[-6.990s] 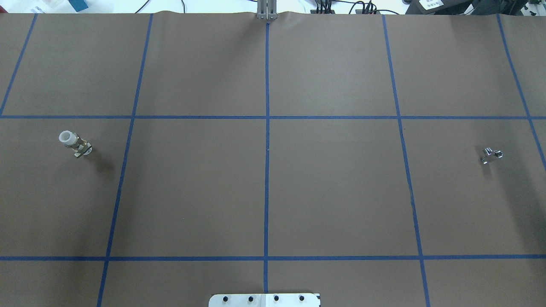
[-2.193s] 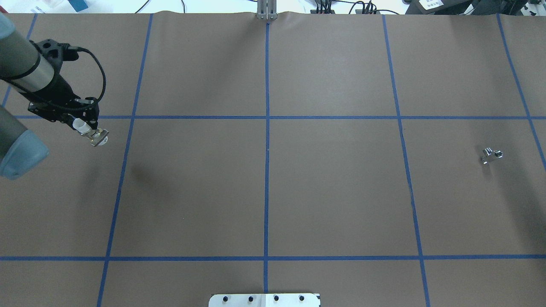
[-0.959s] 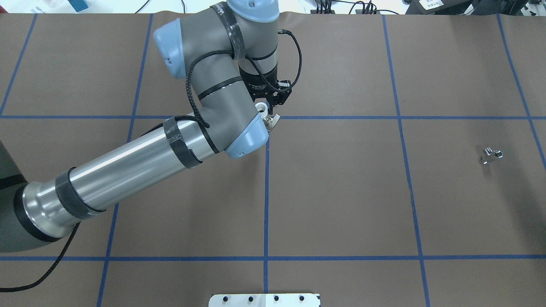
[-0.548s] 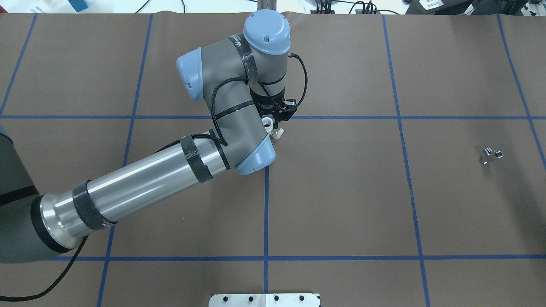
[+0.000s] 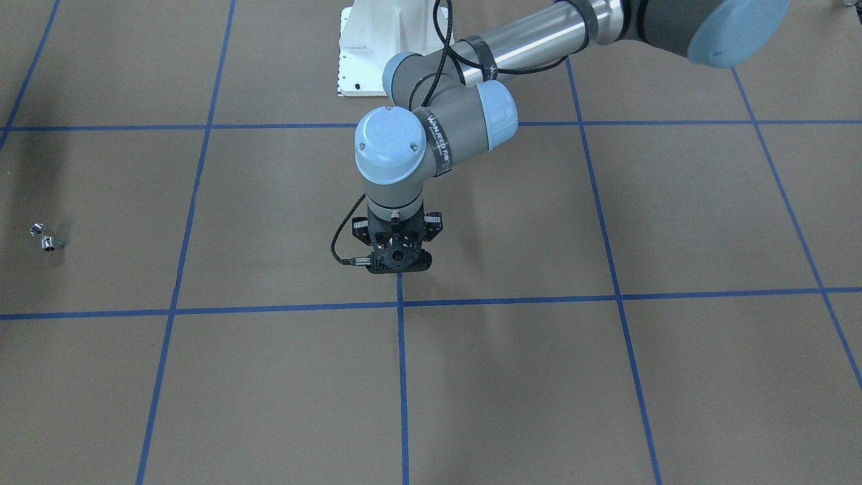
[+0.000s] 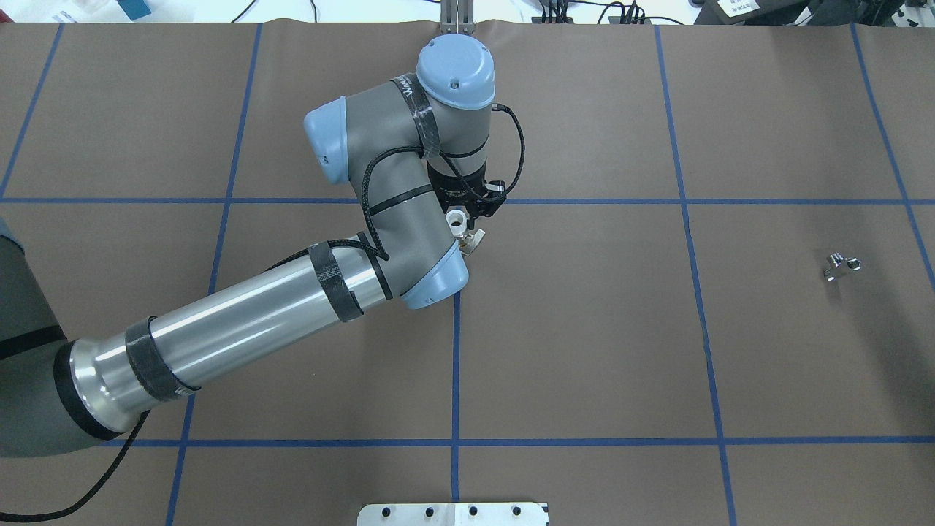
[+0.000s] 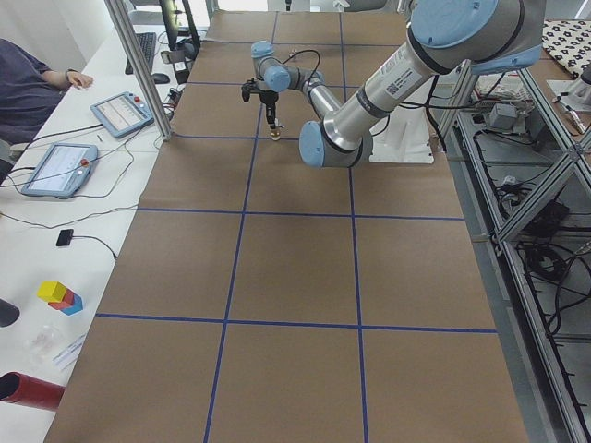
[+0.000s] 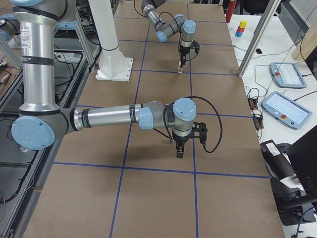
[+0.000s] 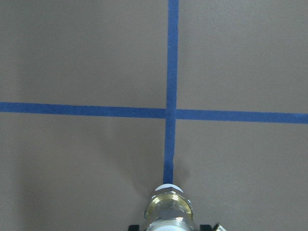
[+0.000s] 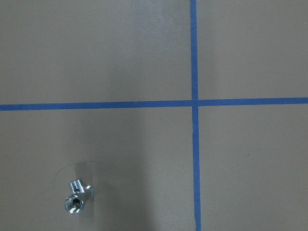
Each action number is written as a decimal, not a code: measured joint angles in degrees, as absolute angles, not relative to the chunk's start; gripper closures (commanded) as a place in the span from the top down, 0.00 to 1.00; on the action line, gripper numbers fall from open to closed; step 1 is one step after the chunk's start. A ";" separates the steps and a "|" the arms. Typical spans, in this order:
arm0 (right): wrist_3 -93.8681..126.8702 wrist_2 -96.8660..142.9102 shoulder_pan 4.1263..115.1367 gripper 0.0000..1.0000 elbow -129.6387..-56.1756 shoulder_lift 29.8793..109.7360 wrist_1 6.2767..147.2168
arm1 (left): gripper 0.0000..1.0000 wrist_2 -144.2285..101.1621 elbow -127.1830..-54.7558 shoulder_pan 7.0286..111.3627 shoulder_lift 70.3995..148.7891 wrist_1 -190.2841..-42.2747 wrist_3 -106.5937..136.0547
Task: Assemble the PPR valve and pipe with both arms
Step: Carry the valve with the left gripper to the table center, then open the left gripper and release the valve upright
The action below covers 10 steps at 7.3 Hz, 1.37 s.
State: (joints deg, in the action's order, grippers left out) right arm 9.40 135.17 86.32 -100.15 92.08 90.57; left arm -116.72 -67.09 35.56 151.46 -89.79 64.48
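My left gripper (image 6: 465, 222) is shut on the PPR valve (image 6: 460, 225), held above the tape cross at the table's middle. The valve's white end faces up and its grey lever sticks out to the side. In the left wrist view the valve (image 9: 168, 208) shows end-on at the bottom edge. In the front view the left gripper (image 5: 399, 261) hides it. The silver pipe (image 6: 841, 265) lies alone at the far right; it also shows in the front view (image 5: 46, 238) and the right wrist view (image 10: 77, 196). My right gripper (image 8: 180, 151) shows only in the right side view; I cannot tell its state.
Blue tape lines divide the brown table cover into squares. The white bolted pedestal (image 5: 377, 47) stands at the robot's side (image 6: 453, 513). A metal post (image 6: 456, 18) stands at the far edge. Tablets (image 8: 285, 74) lie on the side bench.
My left gripper took the valve from the far left and carried it to the table's middle. In the last half second it barely shifted. The pipe has not moved.
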 measured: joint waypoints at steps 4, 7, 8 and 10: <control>9.41 135.14 86.31 0.99 -100.08 91.90 90.40 | 1.00 -116.64 -67.39 35.37 149.58 -93.95 64.74; 9.93 135.47 85.86 0.99 -100.12 91.04 90.65 | 1.00 -117.85 -72.94 37.63 148.32 -91.75 64.54; 10.79 135.97 85.02 0.99 -100.23 90.05 90.57 | 1.00 -119.78 -78.69 40.19 146.42 -87.64 63.04; 12.00 135.83 81.52 0.99 -100.34 88.51 89.83 | 1.00 -122.39 -94.39 46.07 136.98 -79.81 54.66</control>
